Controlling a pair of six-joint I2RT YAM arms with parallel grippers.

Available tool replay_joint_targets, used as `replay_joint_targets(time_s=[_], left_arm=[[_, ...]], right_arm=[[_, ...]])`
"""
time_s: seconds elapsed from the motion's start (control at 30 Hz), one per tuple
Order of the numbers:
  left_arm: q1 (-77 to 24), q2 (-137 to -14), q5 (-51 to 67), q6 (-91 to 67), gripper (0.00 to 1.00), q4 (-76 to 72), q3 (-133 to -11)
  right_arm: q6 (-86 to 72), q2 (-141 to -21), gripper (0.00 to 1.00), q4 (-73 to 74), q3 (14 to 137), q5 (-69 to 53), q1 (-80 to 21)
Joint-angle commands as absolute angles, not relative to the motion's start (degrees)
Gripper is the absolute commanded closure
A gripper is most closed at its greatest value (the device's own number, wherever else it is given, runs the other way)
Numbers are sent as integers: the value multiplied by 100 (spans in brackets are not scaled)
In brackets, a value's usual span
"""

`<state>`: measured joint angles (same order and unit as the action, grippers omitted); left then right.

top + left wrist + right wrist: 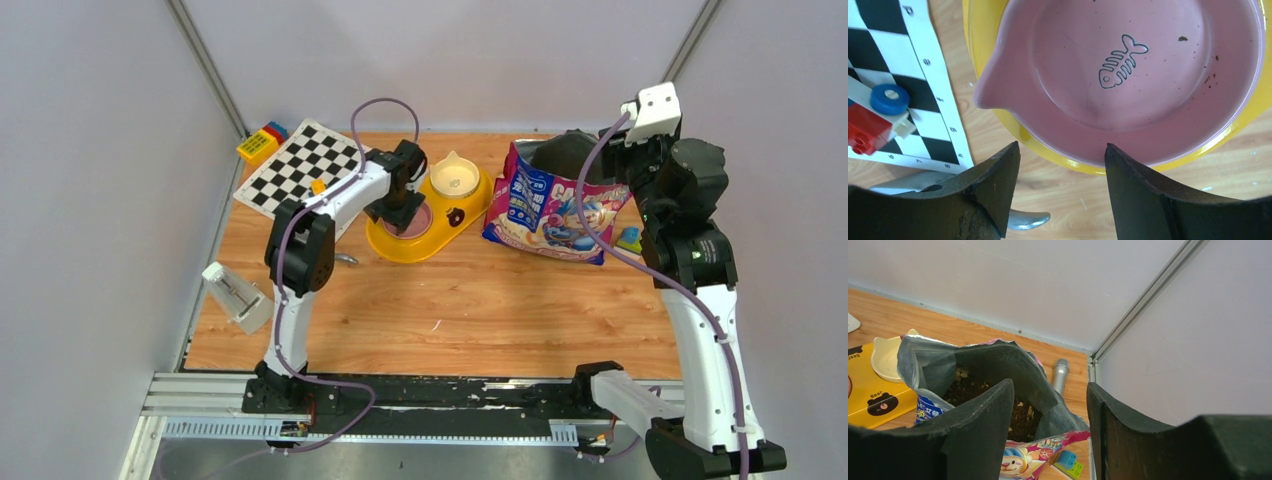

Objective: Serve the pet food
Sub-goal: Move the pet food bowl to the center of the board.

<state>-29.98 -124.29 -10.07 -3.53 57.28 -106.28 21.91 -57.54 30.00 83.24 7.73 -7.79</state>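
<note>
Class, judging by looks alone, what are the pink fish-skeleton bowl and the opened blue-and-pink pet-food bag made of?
Pink fish-skeleton bowl: probably hard plastic or glazed ceramic; smooth, softly shiny, moulded spout. Blue-and-pink pet-food bag: glossy printed plastic film, grey foil-like lining, crinkled mouth.

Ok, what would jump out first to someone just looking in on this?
The glossy blue-and-pink bag at the right, gaping open with dark pet food inside and the right gripper open near its mouth. Then the yellow feeder at centre, where the left gripper hangs open over a pink bowl holding only crumbs.
</note>
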Motion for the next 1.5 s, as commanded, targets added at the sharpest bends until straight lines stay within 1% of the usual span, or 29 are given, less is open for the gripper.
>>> replay_joint_targets(time_s=[0.0, 0.2, 0.3, 0.33, 0.37, 0.43, 0.47, 0.53, 0.63, 0.67, 0.7, 0.73, 0.8, 0.93, 0.97, 1.0, 1.07, 1.13, 1.2, 1.27, 1.3, 1.37, 1.4, 1.47], left_arm=[[-3032, -11814, -824, -137, 29, 6042, -9979], [-3031, -11245, -989, -19, 29, 5976, -9208], [-3026, -11024, -994, -14, 29, 5952, -9129], [-3026, -10941, -994, -10, 27, 5940, -9230], [-3029, -10907, -1028, -9, 23, 5936, -9313], [-3024, -10804, -1128, 149, 12, 5918, -9747], [-3019, -10710, -1162, 246, 4, 5865, -10092], [-3009, -10529, -1221, 339, 1, 5786, -10597], [-2934, -10067, -1185, 471, 0, 5681, -11094], [-2886, -9946, -1102, 481, 0, 5687, -11111], [-2728, -9825, -678, 544, 0, 5691, -11084], [-2634, -9547, -103, 593, 0, 5622, -10905], [-2497, -9184, 276, 763, 0, 5521, -10482], [-2357, -8833, 32, 1008, 0, 5599, -9860], [-2123, -8666, 60, 982, 0, 5590, -9602], [-1945, -8560, 274, 948, 0, 5550, -9472], [-1336, -8249, 796, 848, 0, 5554, -9160], [-457, -7927, 1366, 843, 0, 5641, -8888], [156, -7551, 1726, 890, 0, 5674, -8560], [556, -7150, 1934, 1071, 0, 5706, -8176], [638, -6907, 1962, 1111, 0, 5709, -7937], [759, -6609, 1875, 1195, 0, 5690, -7647], [776, -6449, 1829, 1173, 0, 5653, -7455], [789, -6262, 1783, 1143, 0, 5481, -7226]], right_arm=[[1978, -5689, 44, 3046, 8289, 631, -767], [1951, -5580, 44, 3171, 8181, 570, -767], [1943, -5513, 43, 3223, 8131, 502, -767], [1935, -5503, 43, 3243, 8130, 470, -773], [1924, -5502, 43, 3264, 8129, 409, -769], [1951, -5494, 42, 3354, 8165, 130, -769], [1990, -5487, 40, 3455, 8188, -252, -773], [2090, -5465, 38, 3650, 8239, -989, -775], [2258, -5477, 32, 4070, 8344, -2377, -807], [2281, -5527, 30, 4251, 8433, -2898, -892], [2266, -5599, 30, 4347, 8503, -3088, -1023], [2233, -5697, 29, 4389, 8565, -3149, -1178], [2255, -5894, 29, 4370, 8618, -3081, -1610], [2619, -6308, 30, 4058, 8198, -2939, -2593], [2699, -6423, 30, 3910, 8003, -2898, -2780], [2765, -6544, 32, 3702, 7771, -2755, -2973], [2872, -6843, 40, 3264, 7341, -2262, -3372], [3002, -7132, 48, 2767, 6948, -1728, -3734], [3170, -7398, 58, 2307, 6568, -1435, -4064], [3305, -7679, 66, 1962, 6300, -1232, -4365], [3326, -7929, 69, 1786, 6252, -1111, -4459], [3318, -8330, 81, 1664, 6286, -1041, -4586], [3276, -8683, 86, 1620, 6356, -917, -4649], [3191, -9320, 89, 1631, 6594, -694, -4814]])
